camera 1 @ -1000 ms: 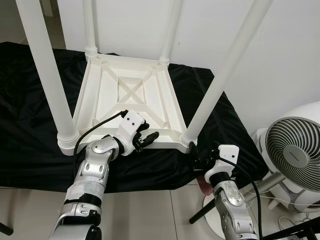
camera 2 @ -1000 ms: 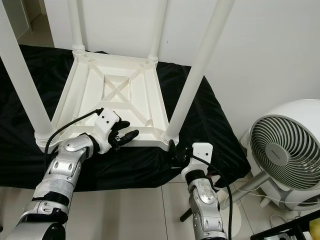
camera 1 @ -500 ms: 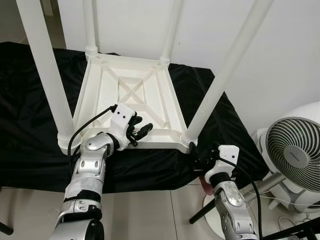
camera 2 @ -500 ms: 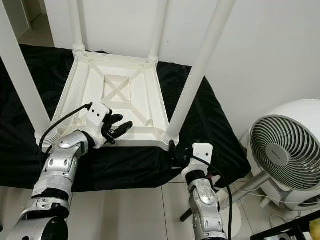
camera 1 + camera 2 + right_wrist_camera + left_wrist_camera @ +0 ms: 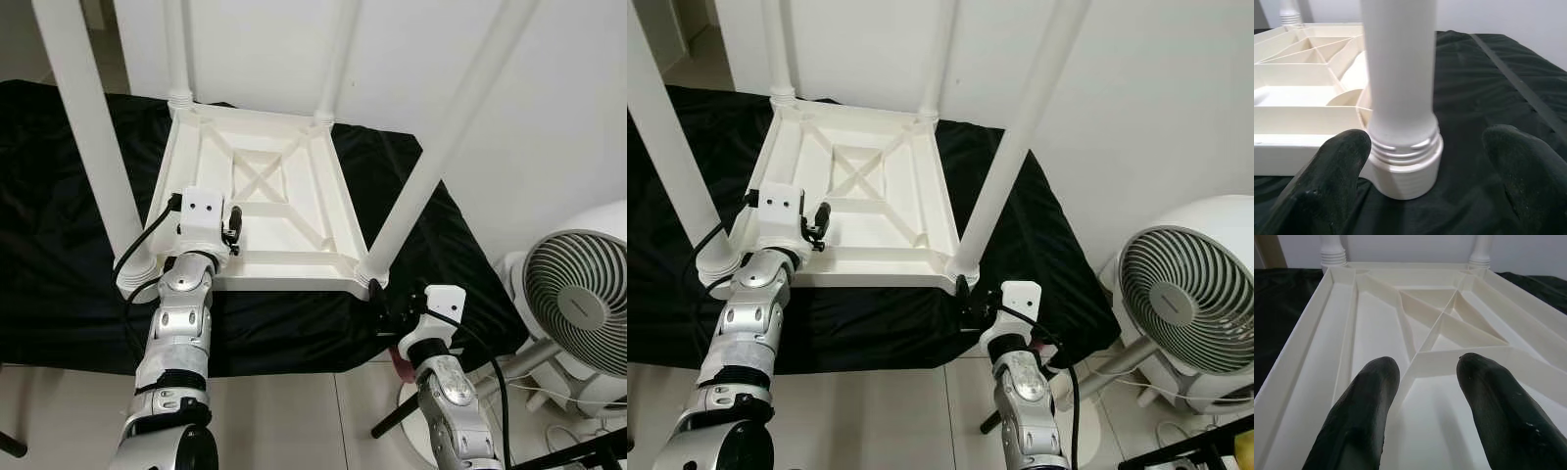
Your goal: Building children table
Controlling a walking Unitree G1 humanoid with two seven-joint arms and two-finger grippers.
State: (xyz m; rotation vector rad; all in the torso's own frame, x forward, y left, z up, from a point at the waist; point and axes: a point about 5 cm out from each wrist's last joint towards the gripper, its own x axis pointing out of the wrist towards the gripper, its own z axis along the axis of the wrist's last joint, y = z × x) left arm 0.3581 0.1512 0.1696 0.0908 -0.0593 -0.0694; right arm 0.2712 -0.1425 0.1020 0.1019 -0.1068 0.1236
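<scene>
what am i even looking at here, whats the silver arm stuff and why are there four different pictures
It is a humanoid robot with two silver arms, each ending in a gripper with two black fingers. Two pictures come from cameras in its head, looking down. The other two come from cameras on its wrists, looking along the fingers.

A white plastic children's table lies upside down on a black cloth, its four legs pointing up. A white fan stands on the floor to the right.

The left gripper is open, over the table's ribbed underside. The right gripper is open on either side of the base of the near right leg. Neither holds anything.
</scene>
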